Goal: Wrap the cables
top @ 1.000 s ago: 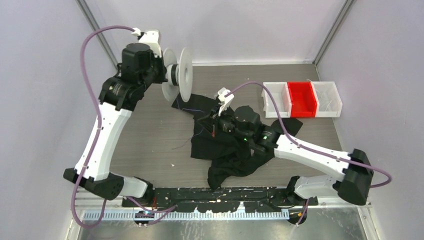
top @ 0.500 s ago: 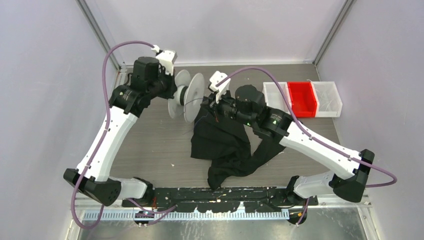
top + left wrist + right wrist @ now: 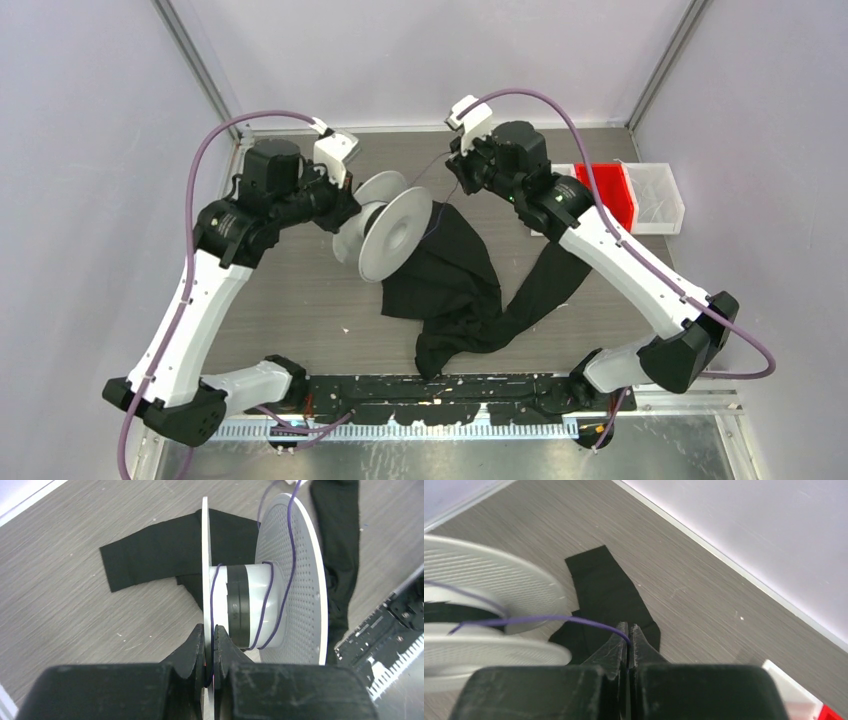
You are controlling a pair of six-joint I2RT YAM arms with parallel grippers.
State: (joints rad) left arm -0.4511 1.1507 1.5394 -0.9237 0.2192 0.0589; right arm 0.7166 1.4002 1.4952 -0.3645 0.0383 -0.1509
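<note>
Cable (image 3: 539,619), thin and purple, stretches from the right tool (image 3: 629,627), whose fingers are clenched on it, across to the white spool (image 3: 292,580); a few loose turns of cable lie around the spool's hub; the left tool (image 3: 209,630) is clamped on the rim of one flange, holding the spool over the tabletop (image 3: 300,290); a crumpled black cloth (image 3: 450,280) lies below.

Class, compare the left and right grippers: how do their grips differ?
The left gripper clamps the white plastic spool by a flange rim; the right gripper pinches the thin purple cable. The left gripper touches the spool; the right gripper stands apart, linked by cable. Both are shut.
</note>
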